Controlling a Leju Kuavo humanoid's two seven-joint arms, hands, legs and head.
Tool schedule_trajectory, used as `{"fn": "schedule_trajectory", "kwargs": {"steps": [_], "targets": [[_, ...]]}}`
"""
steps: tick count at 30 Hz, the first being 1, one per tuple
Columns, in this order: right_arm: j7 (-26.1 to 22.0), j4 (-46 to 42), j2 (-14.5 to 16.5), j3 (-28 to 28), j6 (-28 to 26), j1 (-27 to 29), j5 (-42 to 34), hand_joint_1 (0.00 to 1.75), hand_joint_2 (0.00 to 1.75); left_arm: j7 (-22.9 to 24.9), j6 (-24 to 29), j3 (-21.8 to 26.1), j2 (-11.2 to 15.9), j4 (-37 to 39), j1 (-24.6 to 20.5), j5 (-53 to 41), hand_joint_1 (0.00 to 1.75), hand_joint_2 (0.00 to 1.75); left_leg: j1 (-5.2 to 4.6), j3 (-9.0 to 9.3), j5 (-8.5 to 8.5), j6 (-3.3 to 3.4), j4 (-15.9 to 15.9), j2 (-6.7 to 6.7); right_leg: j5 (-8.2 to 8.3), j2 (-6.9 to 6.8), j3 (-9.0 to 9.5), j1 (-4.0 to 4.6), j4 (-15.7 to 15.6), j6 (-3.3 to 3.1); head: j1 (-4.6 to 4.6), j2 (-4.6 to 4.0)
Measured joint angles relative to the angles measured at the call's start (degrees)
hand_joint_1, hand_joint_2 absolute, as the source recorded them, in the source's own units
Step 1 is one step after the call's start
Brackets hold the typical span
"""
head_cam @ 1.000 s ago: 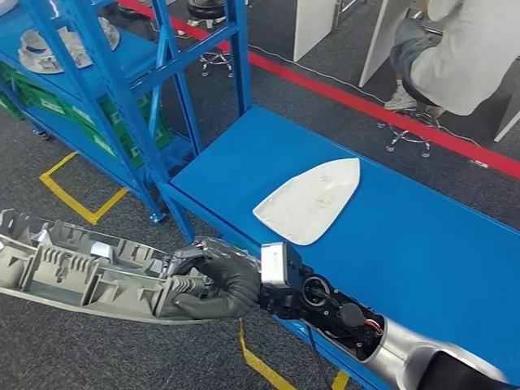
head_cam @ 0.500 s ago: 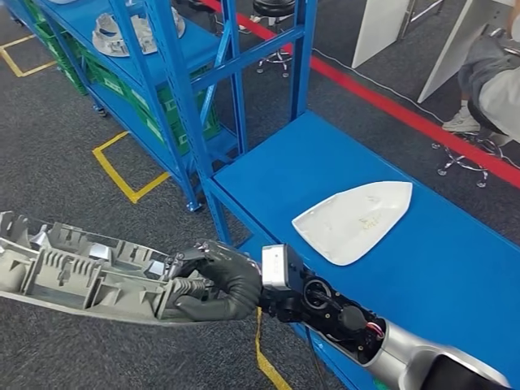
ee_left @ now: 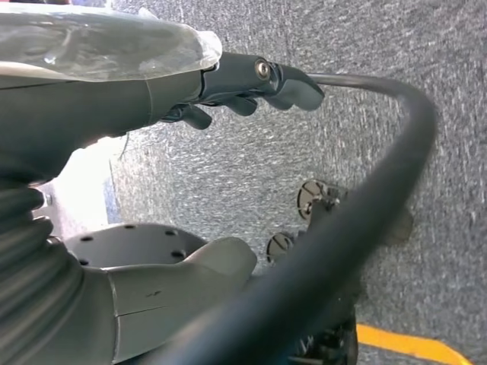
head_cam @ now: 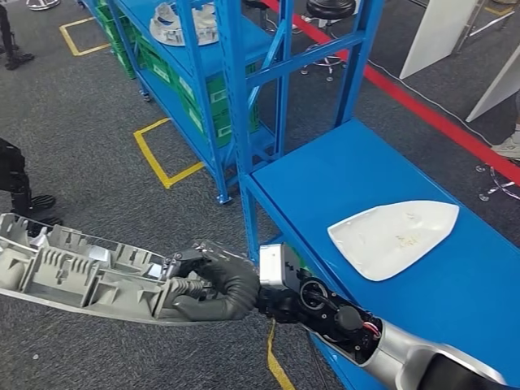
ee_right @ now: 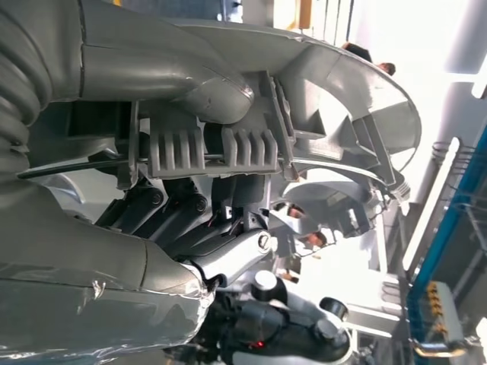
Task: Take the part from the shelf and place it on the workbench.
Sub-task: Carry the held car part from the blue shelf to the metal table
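Shelf uprights [head_cam: 236,122] in blue steel stood between your robot and the far rack, right at the corner of the blue workbench [head_cam: 392,301], and you could see green crates [head_cam: 214,101] on the low shelf board and pale cast pieces [head_cam: 178,23] on the board above. One white flat shell [head_cam: 393,236], pointed like an iron sole, lay on the workbench top, well apart from the right hand [head_cam: 221,286]. That hand gripped the part [head_cam: 80,272] at its near end with dark fingers wrapped around it; the part was a long grey moulded piece with many ribs and small pockets, and it reached out to the left above the floor, not above the bench. In the right wrist view the ribbed grey plastic [ee_right: 230,148] sat tight against the fingers [ee_right: 172,209]. The left hand [ee_left: 189,160] hung over the carpet with its fingers spread and nothing between them. Floor was dark grey speckled carpet [head_cam: 92,187] with yellow tape corners [head_cam: 162,158] and a red line [head_cam: 429,114]; black stools [head_cam: 328,12] stood behind the rack.
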Motion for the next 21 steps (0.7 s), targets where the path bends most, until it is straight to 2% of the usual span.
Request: {"fn": "schedule_trajectory", "kwargs": {"steps": [1, 2, 3, 5, 6, 7, 8, 9, 10, 11, 12, 13, 14, 15, 16, 17, 18, 19, 20, 21], "targets": [[0.0, 0.0, 0.0, 0.0, 0.0, 0.0, 0.0, 1.75, 1.75, 0.1, 0.0, 0.0, 0.0, 0.0, 0.1, 0.0, 0.00, 1.75, 0.12, 0.32, 0.04, 0.23, -0.3, -0.54, -0.45, 0.37, 0.05, -0.08, 0.3, 0.25, 0.09, 0.00], [0.0, 0.0, 0.0, 0.0, -0.1, 0.0, 0.0, 1.75, 1.75, 0.1, -0.1, 0.0, 0.1, 0.0, 0.2, 0.0, 0.00, 1.75, 0.26, 0.71, 0.06, 0.50, -0.7, -1.09, -1.41, 1.33, -0.34, -0.11, 1.5, 0.44, 0.17, 0.00], [0.0, 0.0, 0.0, 0.0, -0.1, 0.1, 0.0, 1.75, 1.75, 0.2, -0.1, 0.0, 0.1, 0.0, 0.3, 0.0, 0.00, 1.75, 0.42, 1.12, 0.07, 0.78, -1.0, -1.65, -2.88, 2.67, -1.39, -0.13, 4.1, 0.58, 0.34, 0.00], [0.0, 0.0, 0.0, 0.0, -0.1, 0.5, 0.1, 1.75, 1.75, 0.3, -0.2, 0.0, 0.1, 0.0, 0.1, 0.2, 0.00, 1.75, 0.44, 1.45, -0.07, 1.18, -1.1, -2.93, -6.24, 4.97, -5.22, -0.18, 12.0, 0.66, 0.58, 0.00], [0.0, 0.1, -0.1, 0.0, 0.0, 0.7, 0.1, 1.75, 1.75, 0.3, -0.2, 0.0, 0.1, 0.0, 0.0, 0.3, 0.00, 1.75, 0.44, 1.54, -0.11, 1.28, -1.0, -3.73, -7.12, 5.40, -7.09, -0.24, 15.4, 0.73, 0.68, 0.00], [0.0, 0.1, -0.1, 0.0, 0.0, 0.9, 0.1, 1.75, 1.75, 0.3, -0.3, 0.0, 0.1, 0.0, 0.0, 0.5, 0.00, 1.75, 0.46, 1.64, -0.16, 1.28, -1.0, -4.58, -6.94, 5.59, -8.24, -0.32, 17.0, 0.81, 0.70, 0.00], [0.0, 0.2, -0.1, 0.0, 0.1, 0.9, 0.1, 1.75, 1.75, 0.3, -0.3, 0.0, 0.1, 0.0, 0.0, 0.5, 0.00, 1.75, 0.54, 1.77, -0.25, 1.23, -0.9, -5.47, -5.60, 5.73, -8.31, -0.44, 16.3, 0.88, 0.73, 0.00], [0.1, 0.2, -0.1, 0.0, 0.3, 1.0, 0.1, 1.75, 1.75, 0.3, -0.3, 0.0, 0.0, 0.0, 0.0, 0.6, 0.00, 1.75, 0.65, 1.93, -0.38, 1.07, -0.8, -6.35, -3.27, 6.13, -7.31, -0.62, 13.4, 0.97, 0.77, 0.00], [0.1, 0.2, -0.1, 0.1, 0.4, 1.0, 0.1, 1.75, 1.75, 0.3, -0.3, 0.0, 0.0, 0.0, 0.1, 0.7, 0.00, 1.75, 0.80, 2.04, -0.59, 0.84, -0.5, -7.19, -0.92, 7.21, -5.81, -0.89, 9.5, 1.07, 0.82, 0.00], [0.1, 0.3, -0.1, 0.1, 0.5, 0.9, 0.1, 1.75, 1.75, 0.3, -0.3, 0.0, 0.0, 0.0, 0.1, 0.8, 0.00, 1.75, 0.84, 1.98, -0.80, 0.56, -0.1, -8.01, 0.76, 8.67, -4.33, -1.14, 5.9, 1.19, 0.86, 0.00], [0.1, 0.3, -0.1, 0.1, 0.7, 0.9, 0.1, 1.75, 1.75, 0.3, -0.2, 0.0, 0.0, 0.0, 0.0, 0.9, 0.00, 1.75, 0.88, 1.71, -0.95, 0.28, 0.2, -8.77, 1.55, 9.98, -3.10, -1.35, 3.3, 1.18, 0.87, 0.00], [0.1, 0.4, -0.1, 0.2, 0.7, 0.9, 0.1, 1.75, 1.75, 0.3, -0.2, 0.0, 0.0, 0.0, 0.0, 1.0, 0.00, 1.75, 0.98, 1.32, -0.95, -0.04, 0.5, -9.46, 1.57, 10.82, -2.52, -1.40, 2.1, 1.05, 0.85, 0.00], [0.1, 0.4, 0.0, 0.3, 0.8, 0.9, 0.1, 1.75, 1.75, 0.4, -0.1, 0.0, 0.1, 0.0, 0.0, 1.1, 0.00, 1.75, 1.07, 0.92, -0.80, -0.41, 0.6, -10.14, 1.35, 10.85, -2.28, -1.27, 1.8, 0.77, 0.81, 0.00], [0.1, 0.5, 0.0, 0.4, 0.9, 0.9, 0.1, 1.75, 1.75, 0.5, 0.0, 0.0, 0.2, 0.0, 0.1, 1.2, 0.00, 1.75, 1.23, 0.63, -0.59, -0.76, 0.6, -10.88, 1.36, 10.25, -2.10, -1.21, 1.6, 0.36, 0.78, 0.00], [0.1, 0.5, 0.0, 0.5, 1.0, 0.8, 0.0, 1.75, 1.75, 0.6, 0.1, 0.0, 0.2, 0.0, 0.3, 1.4, 0.00, 1.75, 1.30, 0.43, -0.59, -1.07, 0.7, -10.77, 1.51, 9.52, -2.02, -1.17, 1.4, -0.01, 0.73, 0.00], [0.1, 0.5, 0.0, 0.5, 1.0, 0.7, 0.0, 1.75, 1.75, 0.6, 0.1, 0.0, 0.2, 0.0, 0.4, 1.5, 0.00, 1.75, 1.23, -0.07, -1.12, -1.34, 1.6, -9.65, 1.66, 8.78, -1.84, -1.19, 1.1, -0.37, 0.47, 0.00], [0.1, 0.6, 0.1, 0.6, 1.1, 0.6, 0.0, 1.75, 1.75, 0.7, 0.2, 0.0, 0.2, 0.0, 0.4, 1.6, 0.00, 1.75, 1.14, -1.14, -2.26, -1.55, 3.7, -7.97, 1.79, 7.97, -1.69, -1.22, 0.8, -0.62, 0.17, 0.00], [0.1, 0.6, 0.2, 0.6, 1.2, 0.5, -0.1, 1.75, 1.75, 0.8, 0.2, 0.0, 0.1, 0.0, 0.4, 1.6, 0.00, 1.75, 1.12, -2.83, -3.89, -1.75, 7.0, -5.84, 1.83, 7.16, -1.61, -1.13, 0.7, -0.81, -0.13, 0.00], [0.0, 0.7, 0.2, 0.6, 1.3, 0.5, -0.2, 1.75, 1.75, 0.8, 0.3, 0.0, 0.1, 0.0, 0.3, 1.7, 0.00, 1.75, 1.14, -5.03, -5.65, -1.95, 11.1, -4.29, 1.81, 6.31, -1.62, -0.98, 0.6, -0.96, -0.37, 0.00], [0.0, 0.8, 0.2, 0.7, 1.5, 0.5, -0.2, 1.75, 1.75, 0.8, 0.3, 0.0, 0.1, 0.0, 0.2, 1.8, 0.00, 1.75, 1.22, -7.09, -6.93, -2.07, 14.9, -3.57, 1.74, 5.40, -1.65, -0.82, 0.6, -1.07, -0.41, 0.00]]}}
